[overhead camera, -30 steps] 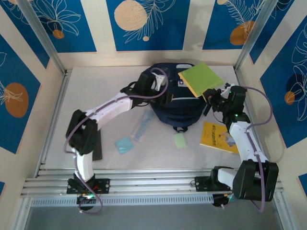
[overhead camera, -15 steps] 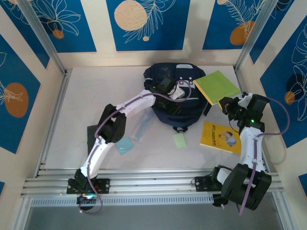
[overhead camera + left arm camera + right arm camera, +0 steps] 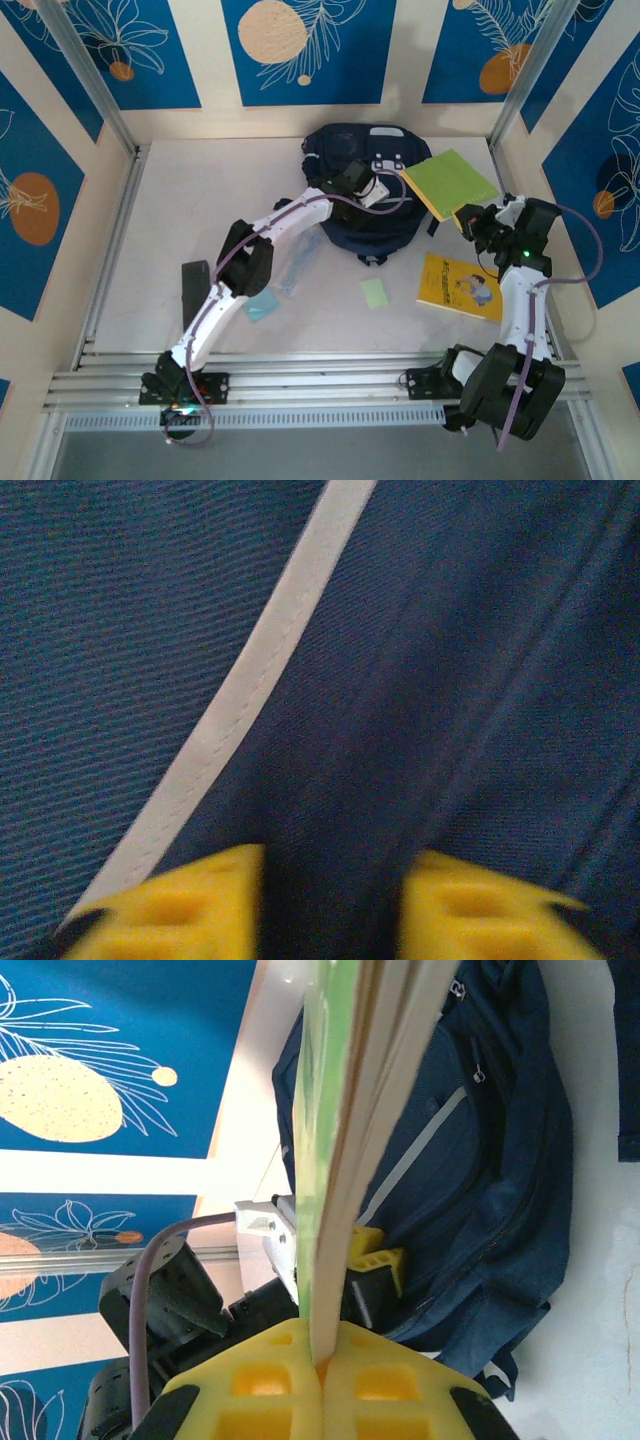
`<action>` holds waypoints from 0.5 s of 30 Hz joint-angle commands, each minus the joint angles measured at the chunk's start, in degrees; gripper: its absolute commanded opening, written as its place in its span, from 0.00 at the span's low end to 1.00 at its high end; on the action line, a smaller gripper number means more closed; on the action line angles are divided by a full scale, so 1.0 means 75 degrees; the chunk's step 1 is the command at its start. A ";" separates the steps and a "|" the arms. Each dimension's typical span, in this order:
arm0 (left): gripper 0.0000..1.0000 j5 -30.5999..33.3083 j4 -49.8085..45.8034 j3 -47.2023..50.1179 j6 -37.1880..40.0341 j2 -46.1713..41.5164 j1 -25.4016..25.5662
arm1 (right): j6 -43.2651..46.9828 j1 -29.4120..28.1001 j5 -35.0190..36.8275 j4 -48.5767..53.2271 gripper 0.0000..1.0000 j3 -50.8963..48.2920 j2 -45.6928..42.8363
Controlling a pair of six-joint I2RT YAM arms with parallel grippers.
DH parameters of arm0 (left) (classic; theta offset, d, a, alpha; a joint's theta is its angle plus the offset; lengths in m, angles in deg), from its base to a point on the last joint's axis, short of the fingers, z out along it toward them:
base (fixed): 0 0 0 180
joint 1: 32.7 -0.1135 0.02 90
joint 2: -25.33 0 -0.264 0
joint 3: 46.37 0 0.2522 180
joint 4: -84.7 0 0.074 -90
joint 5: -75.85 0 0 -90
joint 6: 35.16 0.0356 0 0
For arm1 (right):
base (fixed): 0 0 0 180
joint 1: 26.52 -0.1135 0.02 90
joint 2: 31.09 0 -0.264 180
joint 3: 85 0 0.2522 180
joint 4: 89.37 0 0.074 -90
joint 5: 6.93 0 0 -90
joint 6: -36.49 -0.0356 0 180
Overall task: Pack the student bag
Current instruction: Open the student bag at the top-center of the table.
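The student bag [image 3: 335, 150] sits far-centre. The right fingers [image 3: 270, 1370] clamp a green book [image 3: 450, 180] at its edge, not yet in. The left fingers [image 3: 180, 910] sit against its fabric, grip unclear. A yellow book [image 3: 458, 285] waits.

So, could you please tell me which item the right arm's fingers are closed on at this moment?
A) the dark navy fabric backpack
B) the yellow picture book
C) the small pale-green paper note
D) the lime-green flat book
D: in the right wrist view the right gripper is closed on the edge of the lime-green flat book, and the top view shows that book at the gripper's tip.
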 commanded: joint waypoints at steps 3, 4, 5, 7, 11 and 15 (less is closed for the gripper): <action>0.00 -0.0548 -0.0700 -0.0038 -0.0130 0.0211 -0.0135 | 0.0197 0.0133 -0.0089 0.0102 0.00 0.0067 -0.0358; 0.00 -0.0669 -0.0733 -0.0036 -0.0283 0.0090 -0.0133 | 0.0248 0.0166 -0.0004 0.0210 0.00 0.0149 -0.0382; 0.00 -0.0792 -0.0756 -0.0034 -0.0456 -0.0036 -0.0136 | 0.0297 0.0202 0.0066 0.0295 0.00 0.0218 -0.0392; 0.00 -0.1180 -0.0763 -0.0015 -0.0892 -0.0364 -0.0169 | 0.0441 0.0307 0.0261 0.0533 0.00 0.0437 -0.0429; 0.00 -0.1701 -0.0616 0.0028 -0.1878 -0.0966 -0.0336 | 0.0641 0.0579 0.0706 0.0964 0.00 0.0821 -0.0550; 0.00 -0.2556 -0.0177 0.0200 -0.3059 -0.1477 -0.0705 | 0.0770 0.0832 0.1086 0.1309 0.00 0.1008 -0.0727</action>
